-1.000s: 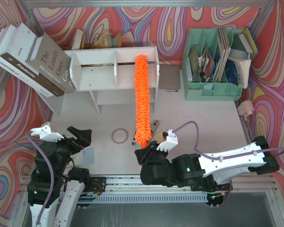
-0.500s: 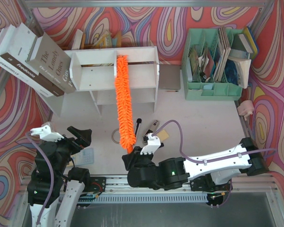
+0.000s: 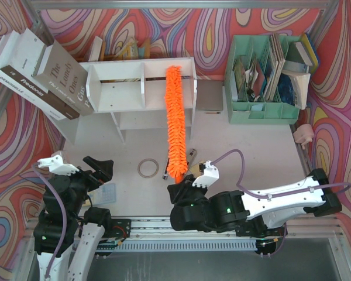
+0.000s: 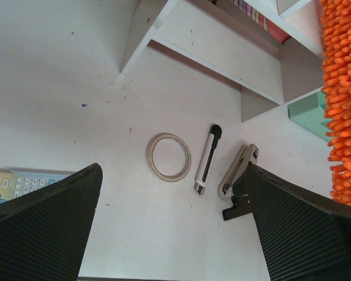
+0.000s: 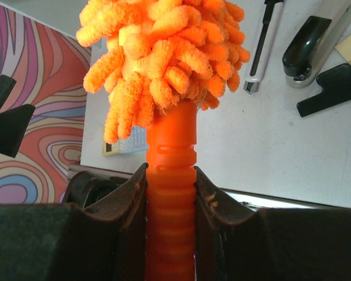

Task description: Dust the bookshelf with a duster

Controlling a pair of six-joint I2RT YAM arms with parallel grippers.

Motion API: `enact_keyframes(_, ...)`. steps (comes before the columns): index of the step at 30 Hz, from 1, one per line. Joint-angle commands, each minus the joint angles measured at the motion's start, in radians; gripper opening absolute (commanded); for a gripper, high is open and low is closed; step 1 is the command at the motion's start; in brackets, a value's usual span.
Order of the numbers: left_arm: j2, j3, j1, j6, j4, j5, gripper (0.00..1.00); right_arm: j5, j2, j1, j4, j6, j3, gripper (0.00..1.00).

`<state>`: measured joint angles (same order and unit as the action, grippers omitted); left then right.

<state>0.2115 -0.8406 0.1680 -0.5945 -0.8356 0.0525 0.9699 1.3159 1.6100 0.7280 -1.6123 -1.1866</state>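
Observation:
The bookshelf (image 3: pixel 123 88) is a small white unit at the back of the table, its upper tier split by a divider. The fluffy orange duster (image 3: pixel 175 123) runs from the shelf's right upper compartment down toward me, its tip lying on the top right of the shelf. My right gripper (image 3: pixel 176 182) is shut on the duster's ribbed orange handle (image 5: pixel 171 146), both fingers pressed against it. My left gripper (image 3: pixel 98 168) hangs open near the table's front left with nothing in it. Its wrist view shows the shelf's lower edge (image 4: pixel 222 52) and the duster's strands (image 4: pixel 342 88) at the right.
A tape ring (image 3: pixel 147 168), a pen (image 4: pixel 207 158) and a stapler (image 4: pixel 238 172) lie in front of the shelf, beside the duster's handle end. A calculator (image 3: pixel 105 193) lies by the left arm. Large books (image 3: pixel 41 73) lean at the back left and a mint-green organizer (image 3: pixel 263 82) stands at the back right.
Half a second ago the duster's tip was swung left onto the shelf's divider. It has swept back right to the right compartment, and the right arm shifted right with it. The left arm has not moved.

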Motion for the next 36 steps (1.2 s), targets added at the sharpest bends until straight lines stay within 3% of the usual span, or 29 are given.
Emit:
enact_keyframes(1,0.01,0.009,-0.005,-0.005,0.009,-0.001,0.98,0.089,-0.004,0.002,0.088,-0.082,-0.019,0.0)
enact_keyframes(5,0.011,0.009,-0.005,-0.005,0.009,0.0,0.98,0.046,0.016,0.002,-0.104,0.093,-0.01,0.0)
enact_keyframes(8,0.012,0.009,-0.005,-0.005,0.009,-0.001,0.98,-0.015,0.03,0.002,-0.362,0.317,0.015,0.0)
enact_keyframes(11,0.011,0.008,-0.005,-0.006,0.007,0.001,0.98,-0.058,0.065,0.002,-0.428,0.401,-0.01,0.0)
enact_keyframes(14,0.008,0.009,-0.005,-0.007,0.007,0.002,0.98,-0.04,0.087,0.002,-0.339,0.334,-0.048,0.0)
enact_keyframes(19,0.008,0.01,-0.005,-0.007,0.008,0.001,0.98,0.028,0.047,0.001,-0.062,0.037,-0.028,0.0)
enact_keyframes(28,0.006,0.009,-0.005,-0.007,0.007,0.003,0.98,0.083,-0.038,0.002,0.227,-0.327,0.029,0.0)
enact_keyframes(32,0.006,0.009,-0.005,-0.007,0.007,0.003,0.98,0.107,-0.047,0.001,0.256,-0.318,0.007,0.0)
enact_keyframes(36,0.006,0.009,-0.005,-0.008,0.007,0.004,0.98,0.141,-0.091,0.002,0.195,-0.193,0.001,0.0)
